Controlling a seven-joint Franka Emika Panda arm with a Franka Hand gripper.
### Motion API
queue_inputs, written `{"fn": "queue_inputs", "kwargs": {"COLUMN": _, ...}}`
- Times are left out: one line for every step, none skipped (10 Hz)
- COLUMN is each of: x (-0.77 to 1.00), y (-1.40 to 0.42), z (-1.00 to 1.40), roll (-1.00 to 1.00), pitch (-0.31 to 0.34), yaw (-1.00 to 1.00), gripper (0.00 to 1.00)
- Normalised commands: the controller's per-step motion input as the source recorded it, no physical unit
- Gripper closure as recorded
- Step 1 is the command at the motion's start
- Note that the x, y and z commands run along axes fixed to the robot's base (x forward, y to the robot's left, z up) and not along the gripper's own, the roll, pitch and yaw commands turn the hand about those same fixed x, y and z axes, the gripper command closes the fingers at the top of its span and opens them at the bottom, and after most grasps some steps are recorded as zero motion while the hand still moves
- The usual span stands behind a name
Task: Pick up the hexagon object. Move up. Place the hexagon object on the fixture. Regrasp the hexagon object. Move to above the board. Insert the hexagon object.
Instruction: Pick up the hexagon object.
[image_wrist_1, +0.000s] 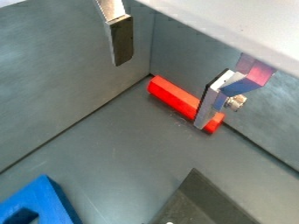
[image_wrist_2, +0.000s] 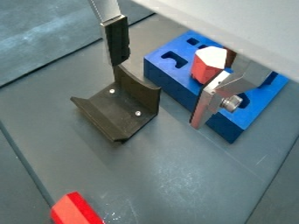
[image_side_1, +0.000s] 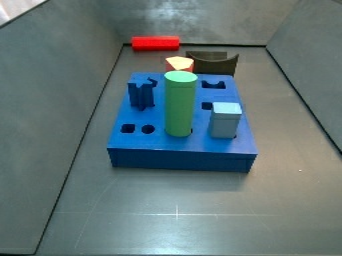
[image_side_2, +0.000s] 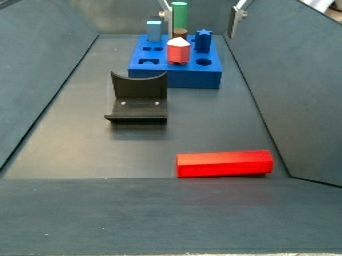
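Observation:
The hexagon object, a bright red bar, lies flat on the floor by the wall, beyond the fixture and off the blue board. It also shows in a side view and a wrist view. My gripper is open and empty, well above the floor. In a wrist view the bar lies between the fingers, with one end hidden behind a finger. The other wrist view shows the gripper over the fixture and the board.
The board carries a green cylinder, a grey-blue cube, a dark blue peg and a red pentagonal prism with a pale top. Grey walls enclose the floor on all sides.

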Motion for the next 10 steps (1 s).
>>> {"fn": "queue_inputs", "kwargs": {"x": 0.0, "y": 0.0, "z": -0.19, "roll": 0.0, "pitch": -0.007, "yaw": -1.0, "gripper": 0.0}}
{"fn": "queue_inputs", "kwargs": {"x": 0.0, "y": 0.0, "z": -0.19, "roll": 0.0, "pitch": -0.01, "yaw": -1.0, "gripper": 0.0}}
{"fn": "queue_inputs", "kwargs": {"x": 0.0, "y": 0.0, "z": -0.19, "roll": 0.0, "pitch": -0.009, "yaw": -1.0, "gripper": 0.0}}
{"fn": "queue_inputs", "kwargs": {"x": 0.0, "y": 0.0, "z": -0.2, "roll": 0.0, "pitch": -0.007, "yaw": -1.0, "gripper": 0.0}}
{"fn": "queue_inputs", "kwargs": {"x": -0.06, "y": 0.11, "z": -0.27, "roll": 0.0, "pitch": 0.0, "yaw": -0.85, "gripper": 0.0}}
{"fn": "queue_inputs", "kwargs": {"x": -0.12, "y": 0.33, "z": -0.29, "roll": 0.0, "pitch": 0.0, "yaw": -0.63, "gripper": 0.0}}
{"fn": "queue_inputs", "kwargs": {"x": -0.07, "y": 0.43, "z": -0.33, "roll": 0.0, "pitch": -0.003, "yaw": -0.54, "gripper": 0.0}}
{"fn": "queue_inputs", "kwargs": {"x": -0.05, "y": 0.49, "z": -0.32, "roll": -0.01, "pitch": -0.026, "yaw": -0.46, "gripper": 0.0}}
{"fn": "queue_inputs", "kwargs": {"x": 0.0, "y": 0.45, "z": -0.29, "roll": -0.01, "pitch": -0.046, "yaw": -0.49, "gripper": 0.0}}
{"fn": "queue_inputs", "kwargs": {"x": 0.0, "y": 0.32, "z": -0.27, "roll": -0.03, "pitch": -0.069, "yaw": -0.63, "gripper": 0.0}}
